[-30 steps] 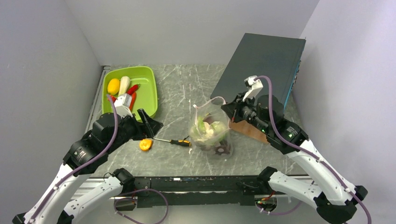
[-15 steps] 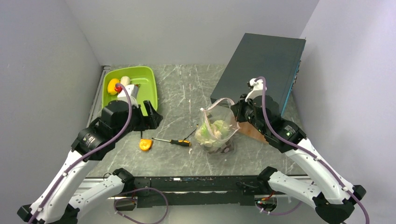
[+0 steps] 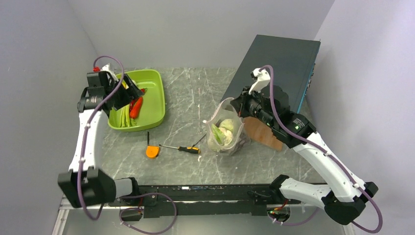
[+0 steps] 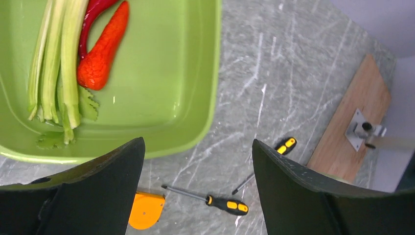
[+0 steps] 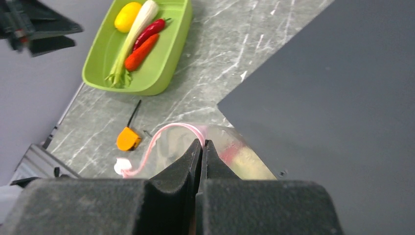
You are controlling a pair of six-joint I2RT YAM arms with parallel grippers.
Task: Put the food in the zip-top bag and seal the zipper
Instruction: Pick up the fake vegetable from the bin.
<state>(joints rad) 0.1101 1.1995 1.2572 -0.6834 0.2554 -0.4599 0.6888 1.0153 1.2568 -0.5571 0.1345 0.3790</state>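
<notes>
At the centre of the tabletop [image 3: 186,93], the zip-top bag [image 3: 226,142] is held upright with its mouth open. The right tool [image 5: 201,143] is clamped fully closed on the pink zipper [image 5: 157,134] at the rim. Inside the bag, a white cauliflower [image 3: 228,124] and a light-green leafy head [image 3: 217,134] are noted, with a dark piece beneath them that is indistinct. In the lime-green tray [image 4: 161,98] at the far left, celery stalks [image 4: 58,58], an orange-red pepper [image 4: 103,51], a red chili [image 4: 95,12] and a yellow piece [image 5: 126,16] are recorded. The left tool [image 4: 198,147] is held above the tray's left-middle part, spread wide, with nothing gripped.
</notes>
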